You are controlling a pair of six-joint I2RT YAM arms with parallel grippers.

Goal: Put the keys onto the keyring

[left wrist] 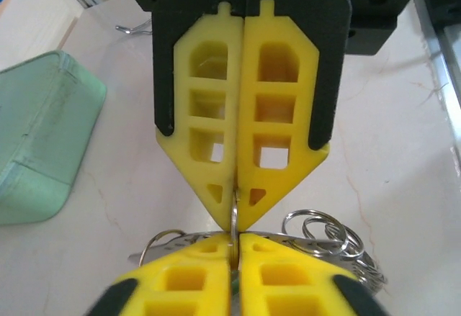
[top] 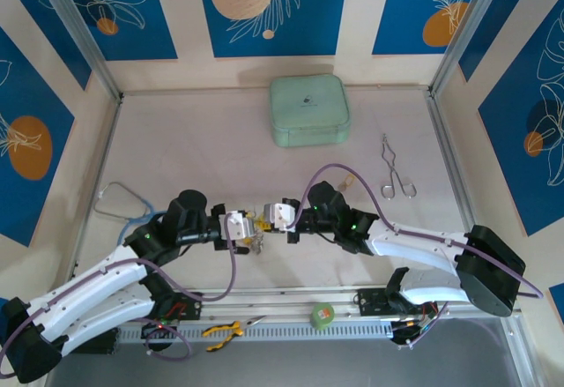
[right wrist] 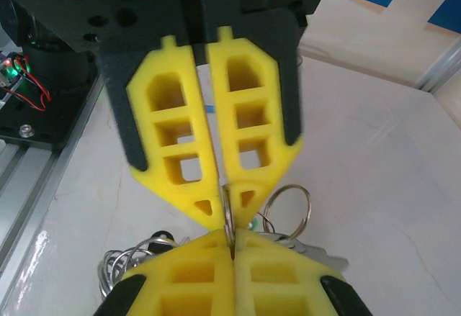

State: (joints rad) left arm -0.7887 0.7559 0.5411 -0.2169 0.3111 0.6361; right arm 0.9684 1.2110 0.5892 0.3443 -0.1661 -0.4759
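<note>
Setting: pale marbled tabletop (top: 176,140) boxed in by blue leaf-print panels. A mint-green case (top: 308,110) sits at upper centre of the overhead view, forceps (top: 397,174) right of centre, a stethoscope (top: 123,204) at the left edge, and pliers (top: 220,331) and a green tape roll (top: 323,315) along the bottom rail.
Left gripper (top: 245,228): fingers nearly closed, tips pinching a thin metal ring (left wrist: 235,219) seen edge-on.
Right gripper (top: 280,216): fingers closed on the same ring from the opposite side, tip to tip with the left.
Keys (right wrist: 313,257): bunched directly under the 2 meeting grippers, just below the middle of the overhead view. Flat silvery blades poke out at lower right of the right wrist view, beside one larger ring.
Keyring (left wrist: 186,238): a bunch of thin, silvery wire loops at the lower right of the left wrist view, beside the fingertips. Whether the pinched ring belongs to it or to a key, I cannot tell.
Step in hand: likely a 2-handed hold, to open or steady a ring so a key can be threaded.
Next move: probably calls for small, opposed motions of the tips without letting the wire slip; the ring looks slick and springy.
</note>
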